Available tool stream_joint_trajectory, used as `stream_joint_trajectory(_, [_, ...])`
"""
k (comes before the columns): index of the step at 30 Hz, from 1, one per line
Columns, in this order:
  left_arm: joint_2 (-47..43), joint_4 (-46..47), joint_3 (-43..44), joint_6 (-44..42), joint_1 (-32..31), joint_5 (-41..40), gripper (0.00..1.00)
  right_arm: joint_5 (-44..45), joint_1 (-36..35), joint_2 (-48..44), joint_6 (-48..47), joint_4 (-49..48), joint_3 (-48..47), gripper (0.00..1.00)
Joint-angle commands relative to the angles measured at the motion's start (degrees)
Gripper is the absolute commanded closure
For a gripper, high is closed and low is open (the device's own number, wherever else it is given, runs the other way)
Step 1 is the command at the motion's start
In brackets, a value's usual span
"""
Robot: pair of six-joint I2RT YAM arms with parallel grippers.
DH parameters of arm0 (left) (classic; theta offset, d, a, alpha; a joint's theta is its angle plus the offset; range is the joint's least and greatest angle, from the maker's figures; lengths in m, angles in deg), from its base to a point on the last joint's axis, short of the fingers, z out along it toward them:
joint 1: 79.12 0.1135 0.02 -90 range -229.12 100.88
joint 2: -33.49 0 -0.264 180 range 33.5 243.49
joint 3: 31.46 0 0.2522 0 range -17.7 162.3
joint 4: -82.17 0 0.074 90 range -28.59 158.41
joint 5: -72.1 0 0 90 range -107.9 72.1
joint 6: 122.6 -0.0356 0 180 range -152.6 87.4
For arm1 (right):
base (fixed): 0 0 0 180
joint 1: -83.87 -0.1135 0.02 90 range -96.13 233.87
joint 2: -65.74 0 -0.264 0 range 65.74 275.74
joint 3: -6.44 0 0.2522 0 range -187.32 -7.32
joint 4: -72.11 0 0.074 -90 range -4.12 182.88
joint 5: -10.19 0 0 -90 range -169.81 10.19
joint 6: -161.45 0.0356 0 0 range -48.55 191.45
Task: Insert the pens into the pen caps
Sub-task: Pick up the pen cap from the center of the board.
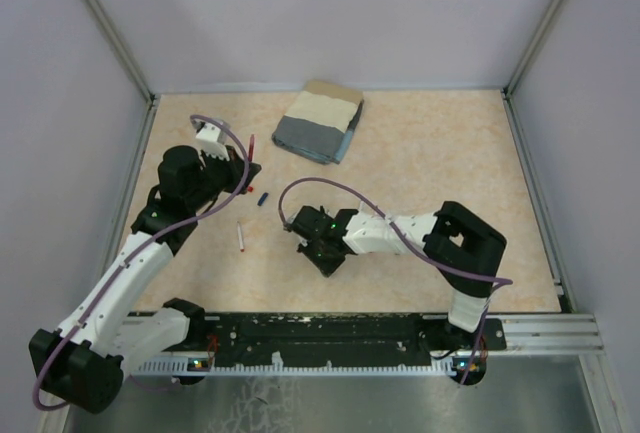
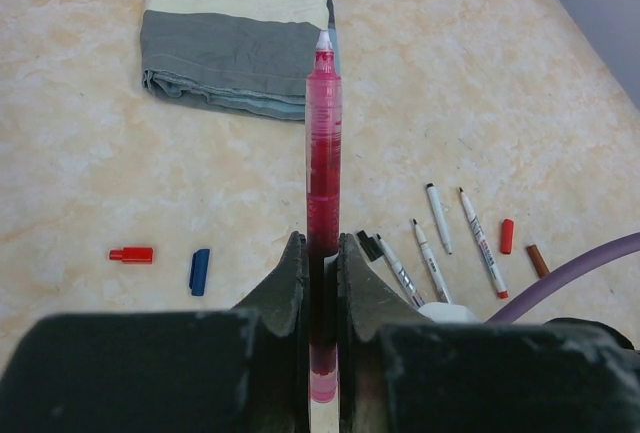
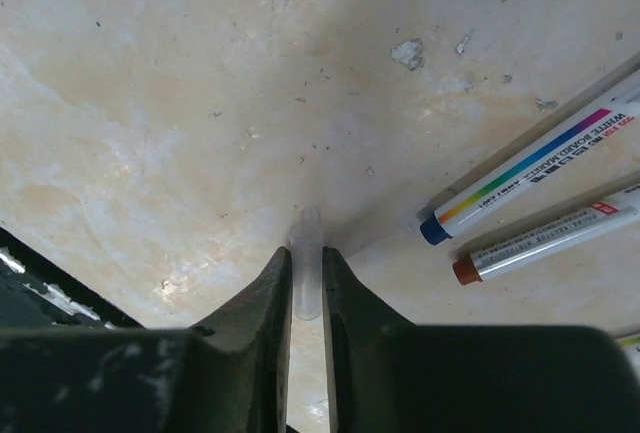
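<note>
My left gripper (image 2: 321,248) is shut on a red translucent pen (image 2: 323,153), whose pale tip points away above the table; the same pen (image 1: 250,148) shows in the top view. On the table surface, my right gripper (image 3: 307,258) has both jaws against a small clear pen cap (image 3: 308,263). Just right of it lie a blue-ended pen (image 3: 540,168) and a brown-red-ended pen (image 3: 560,238). Below the left gripper, a red cap (image 2: 131,254), a blue cap (image 2: 199,271) and a black cap (image 2: 369,245) lie loose. Several white pens (image 2: 438,218) lie beside a red cap (image 2: 506,236) and a brown cap (image 2: 538,260).
A folded grey and beige cloth (image 1: 318,121) lies at the back of the table. One white pen (image 1: 241,238) lies alone between the two arms. Walls close the table on the left, right and far sides.
</note>
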Motion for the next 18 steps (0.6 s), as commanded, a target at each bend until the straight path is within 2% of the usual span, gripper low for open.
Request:
stream_joint_trajectory(1, [-0.62, 1.82, -0.38, 0.21, 0.45, 0.75, 1.0, -0.87, -0.14, -0.06, -1.54, 1.72, -2.18, 0.9])
stream_joint_trajectory(5, [-0.88, 1.73, -0.5, 0.25, 0.61, 0.31, 1.0, 1.98, 0.81, -5.45, -1.74, -0.05, -1.77, 1.0])
stream_joint_trajectory(7, [-0.96, 1.69, -0.44, 0.26, 0.7, 0.28, 1.0, 2.9, 2.48, -10.81, -1.74, -3.01, -0.01, 1.0])
stream_joint_trajectory(11, [-1.17, 1.76, -0.46, 0.23, 0.97, 0.21, 1.0, -2.69, 7.94, -21.91, -2.02, -15.34, 7.68, 1.0])
stream_joint_trajectory(13, [-1.34, 1.71, -0.46, 0.23, 1.06, 0.16, 1.0, -2.96, 8.52, -27.6, -4.34, -21.89, 11.57, 1.0])
stream_joint_trajectory(16, [-1.38, 1.8, -0.48, 0.35, 1.24, 0.36, 1.0, -4.88, 8.5, -33.49, -16.69, -27.98, 15.35, 1.0])
stream_joint_trajectory(18, [-1.37, 1.89, -0.5, 0.42, 1.4, 0.63, 1.0, -11.22, 8.52, -36.24, -28.32, -26.95, 15.95, 1.0])
